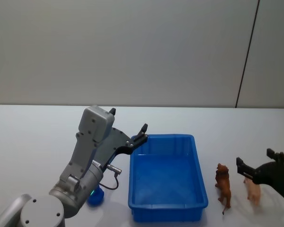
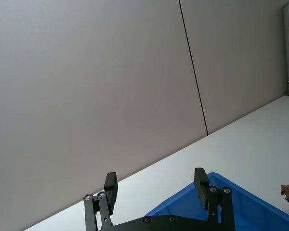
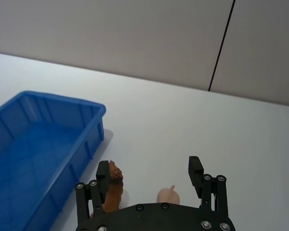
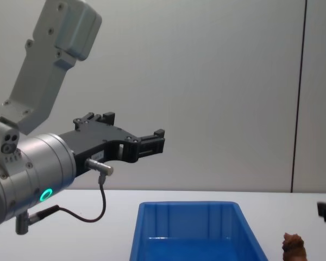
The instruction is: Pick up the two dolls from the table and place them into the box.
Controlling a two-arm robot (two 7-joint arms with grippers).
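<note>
A brown doll (image 1: 223,183) and a pink doll (image 1: 252,190) stand on the table (image 1: 38,132) by the box (image 1: 168,137).
Fingers are open on both: the right gripper (image 3: 149,167) over the pink doll, the left gripper (image 1: 128,119) up by the box.

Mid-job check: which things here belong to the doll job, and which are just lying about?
Job: brown doll, pale doll, box, table; right gripper, open by the dolls; left gripper, open, raised left of the box.
Lying about: small blue thing left of the box.
</note>
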